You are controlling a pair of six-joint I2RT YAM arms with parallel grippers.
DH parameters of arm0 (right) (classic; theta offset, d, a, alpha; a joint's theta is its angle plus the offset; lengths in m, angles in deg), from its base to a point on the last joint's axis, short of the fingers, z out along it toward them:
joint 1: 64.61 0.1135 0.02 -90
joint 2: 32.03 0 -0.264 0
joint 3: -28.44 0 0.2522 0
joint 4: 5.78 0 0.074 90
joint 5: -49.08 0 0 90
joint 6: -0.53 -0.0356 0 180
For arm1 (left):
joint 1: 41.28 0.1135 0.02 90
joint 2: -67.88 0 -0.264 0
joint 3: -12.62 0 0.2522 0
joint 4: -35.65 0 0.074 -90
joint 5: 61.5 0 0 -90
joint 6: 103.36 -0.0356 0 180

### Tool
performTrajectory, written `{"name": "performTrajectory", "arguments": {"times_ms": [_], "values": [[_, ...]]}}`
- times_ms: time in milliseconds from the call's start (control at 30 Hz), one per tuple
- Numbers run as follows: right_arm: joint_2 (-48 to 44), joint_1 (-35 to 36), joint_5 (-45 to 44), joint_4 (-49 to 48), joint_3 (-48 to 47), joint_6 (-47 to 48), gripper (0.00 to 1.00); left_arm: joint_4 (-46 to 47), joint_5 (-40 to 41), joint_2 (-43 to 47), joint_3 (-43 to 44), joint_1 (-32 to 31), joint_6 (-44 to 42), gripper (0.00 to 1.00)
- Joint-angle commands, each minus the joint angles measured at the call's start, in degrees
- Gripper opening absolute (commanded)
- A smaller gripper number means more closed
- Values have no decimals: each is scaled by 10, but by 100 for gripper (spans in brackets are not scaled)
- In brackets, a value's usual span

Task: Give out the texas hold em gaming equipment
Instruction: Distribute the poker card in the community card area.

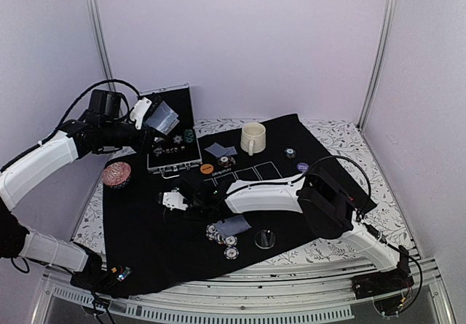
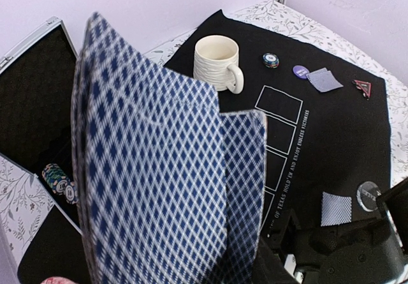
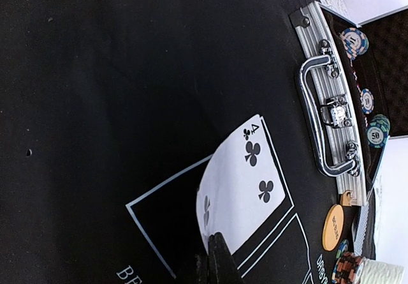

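Texas hold 'em gear lies spread over a black mat [image 1: 145,244] on the floral table [image 1: 342,131]. The left tool [image 1: 151,114], jaws partly apart, grips a fan of cards [image 2: 159,169] over the open case [image 1: 173,138] at the mat's far-left corner. Their blue-checked backs fill the left wrist view.

The right arm stretches leftward across the mat. The right tool [image 3: 215,261] is pinched fully closed on the edge of a four of clubs [image 3: 245,185]. The card is face up, overlapping a white-outlined box printed on the mat, near the case's handle [image 3: 328,121].

Cased chips [image 2: 58,180] sit inside the case. An orange disc [image 1: 207,169] and a chip stack [image 1: 224,162] lie just to the right of it. A card pair [image 1: 220,150] lies face down between the stack and the upright mug [image 1: 253,137].

Right of the mug are a lone chip [image 1: 290,152] and a purple disc [image 1: 302,167]. The left wrist view shows side cards [image 2: 324,80], face down, and a red-edged triangle [image 2: 362,87] beyond them.

Toward the mat's near edge, front chips [image 1: 222,232] cluster beside a single card [image 1: 234,224], with a dark disc [image 1: 265,238] just to its right.
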Motion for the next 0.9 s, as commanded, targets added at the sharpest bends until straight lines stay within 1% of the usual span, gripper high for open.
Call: {"name": "performTrajectory", "arguments": {"times_ms": [0,133,200,233,300,367,400,467,600,733,867], "values": [[21,3,23,42,-14,-16,2,20,-12,12,8,6,0,38],[13,3,18,69,-22,-28,2,20,-13,11,7,7,0,38],[6,3,11,66,-16,-34,8,20,-15,12,8,7,-1,39],[5,2,11,66,-16,-35,14,20,-16,12,8,7,-1,39],[2,3,17,64,-16,-38,31,20,-17,12,8,7,-1,39],[-9,4,38,66,-12,-46,45,20,-18,12,7,7,-2,39],[-19,5,52,63,-6,-53,49,20,-18,12,7,7,-1,38],[-48,6,80,47,21,-64,53,21,-20,12,7,8,-2,39],[-122,10,131,1,96,-72,56,21,-21,11,7,8,-2,38],[-231,9,192,-70,196,-85,59,21,-21,10,7,8,-2,39],[-318,3,258,-117,265,-125,59,21,-28,8,6,8,-3,39]]}}
